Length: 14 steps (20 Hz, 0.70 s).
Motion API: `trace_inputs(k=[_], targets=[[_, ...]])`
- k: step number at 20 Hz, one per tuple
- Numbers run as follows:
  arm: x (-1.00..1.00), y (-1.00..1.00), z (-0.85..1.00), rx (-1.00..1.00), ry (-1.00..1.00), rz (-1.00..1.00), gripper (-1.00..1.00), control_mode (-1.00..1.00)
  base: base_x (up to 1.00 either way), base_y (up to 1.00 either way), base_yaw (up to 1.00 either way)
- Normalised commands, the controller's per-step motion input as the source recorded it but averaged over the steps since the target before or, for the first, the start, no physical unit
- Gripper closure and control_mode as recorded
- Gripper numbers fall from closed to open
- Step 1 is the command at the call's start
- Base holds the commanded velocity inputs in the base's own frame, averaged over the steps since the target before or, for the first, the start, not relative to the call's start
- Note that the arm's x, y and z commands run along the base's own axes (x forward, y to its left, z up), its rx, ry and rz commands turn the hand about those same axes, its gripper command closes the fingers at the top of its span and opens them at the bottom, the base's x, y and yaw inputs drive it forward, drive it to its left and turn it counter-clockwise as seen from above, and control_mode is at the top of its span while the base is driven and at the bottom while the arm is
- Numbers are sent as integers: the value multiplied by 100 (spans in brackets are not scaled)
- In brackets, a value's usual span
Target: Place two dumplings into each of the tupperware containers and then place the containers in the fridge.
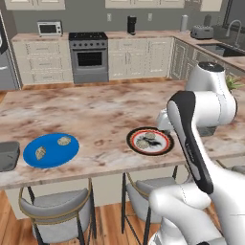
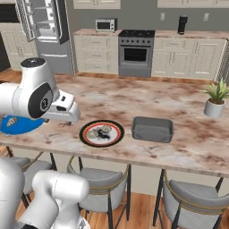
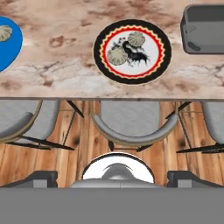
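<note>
A round plate with a black-and-red rim (image 1: 165,143) (image 2: 117,136) (image 3: 99,51) holds two pale speckled dumplings (image 3: 117,55) (image 3: 136,38) side by side. Two more dumplings (image 1: 64,140) (image 1: 40,152) lie on a blue plate (image 1: 52,160). One dark grey tupperware container (image 2: 152,129) (image 3: 205,28) stands just right of the rimmed plate, and another (image 1: 7,155) sits at the counter's left end. My gripper (image 3: 113,177) hangs open and holds nothing, above the counter's near edge in front of the rimmed plate. The fridge (image 2: 44,27) stands at the back left with its door open.
Grey stools (image 3: 131,124) are tucked under the near edge of the marble counter (image 1: 95,110). A potted plant (image 2: 215,100) stands on the counter's right end. An oven (image 1: 89,57) and cabinets line the back wall.
</note>
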Motion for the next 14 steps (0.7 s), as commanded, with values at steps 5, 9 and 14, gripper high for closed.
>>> trace_inputs(k=[5, 9, 14], targets=[[100, 0, -45, 0, 3, 0, -100, -100, 0, 0, 0], [100, 4, -64, 1, 8, 0, -100, -100, 0, 0, 0], [100, 0, -69, 1, 5, 0, -100, -100, 0, 0, 0]])
